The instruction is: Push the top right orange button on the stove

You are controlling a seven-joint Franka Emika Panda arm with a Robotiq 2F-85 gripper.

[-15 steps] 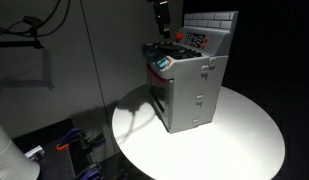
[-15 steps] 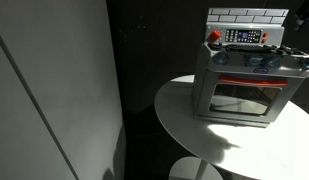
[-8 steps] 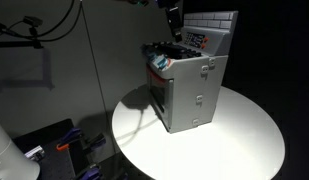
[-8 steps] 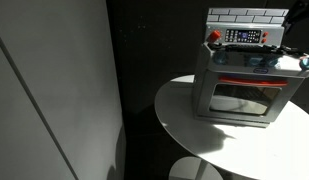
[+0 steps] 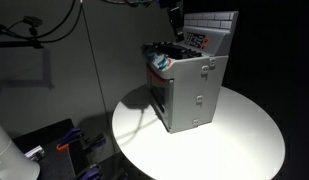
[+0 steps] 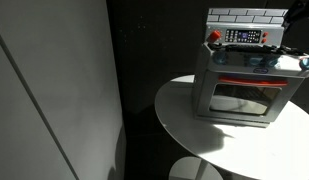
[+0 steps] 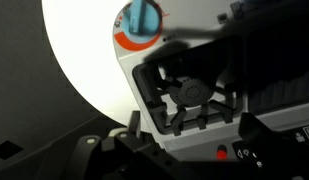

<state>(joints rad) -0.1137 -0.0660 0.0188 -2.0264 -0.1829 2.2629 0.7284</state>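
Exterior view, side on: stove (image 5: 190,88) sits upright on the round white table (image 5: 244,140), toward the table's upper left edge. Oven door faces frame left, the grey side wall faces the camera, and the brick back panel (image 5: 216,22) is at upper right. Gripper (image 5: 175,19) hangs at the top of the frame, directly over the stove's black top and just in front of the back panel. It's dark against a dark background, so I can't tell whether the jaws are spread or closed, or whether they touch anything.

Exterior view, front on: stove (image 6: 244,85) is at frame right with its door toward the camera and its width running left-right. The control strip (image 6: 244,37) sits under the brick panel. A dark shape (image 6: 297,16) cuts the panel's upper right corner; no detail resolves there.

Wrist view: close and blurred. The burner grate (image 7: 189,95) is at centre, a blue-and-orange knob (image 7: 142,20) at top and a red button (image 7: 222,153) at lower right, with the white table at upper left. The fingers can't be made out.
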